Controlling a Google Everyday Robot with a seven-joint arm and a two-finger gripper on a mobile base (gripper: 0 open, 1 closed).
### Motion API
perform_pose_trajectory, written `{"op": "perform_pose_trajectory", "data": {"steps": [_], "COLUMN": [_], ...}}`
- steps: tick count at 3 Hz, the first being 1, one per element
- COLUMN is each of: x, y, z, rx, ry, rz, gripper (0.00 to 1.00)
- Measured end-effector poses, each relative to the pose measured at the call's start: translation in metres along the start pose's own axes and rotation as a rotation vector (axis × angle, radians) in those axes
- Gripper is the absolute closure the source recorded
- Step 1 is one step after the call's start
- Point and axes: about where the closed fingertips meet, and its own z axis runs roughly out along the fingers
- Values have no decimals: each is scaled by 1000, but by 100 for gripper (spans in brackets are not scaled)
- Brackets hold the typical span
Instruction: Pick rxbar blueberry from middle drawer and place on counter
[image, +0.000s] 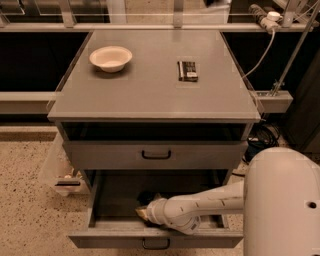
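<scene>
The middle drawer (115, 239) stands pulled out at the bottom of the cabinet, with its low front panel and black handle toward me. My arm (205, 205) reaches into it from the right. My gripper (144, 212) is low inside the drawer, left of centre. A dark shape (148, 197) lies just behind its tip; I cannot tell whether this is the rxbar blueberry. The counter (150, 92) is the flat grey cabinet top above.
A white bowl (110, 58) sits at the counter's back left. A black-brown bar with a white label (187, 70) lies at the back right. The taller-fronted drawer (156, 155) above is shut. My white body (282, 200) fills the lower right. A clear bin (62, 175) stands on the floor at left.
</scene>
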Motion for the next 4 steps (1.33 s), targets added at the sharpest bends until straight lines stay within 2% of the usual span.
{"op": "perform_pose_trajectory", "data": {"steps": [1,2,3,4], "x": [-6,-6,-15,-32], "y": [0,0,3,-1], "z": [-7,-7,-16,-74], "rx": [1,1,-47,-62], "ry": [0,0,17,28], "rz": [2,2,-33,-43], "gripper": [100,100,100,100]}}
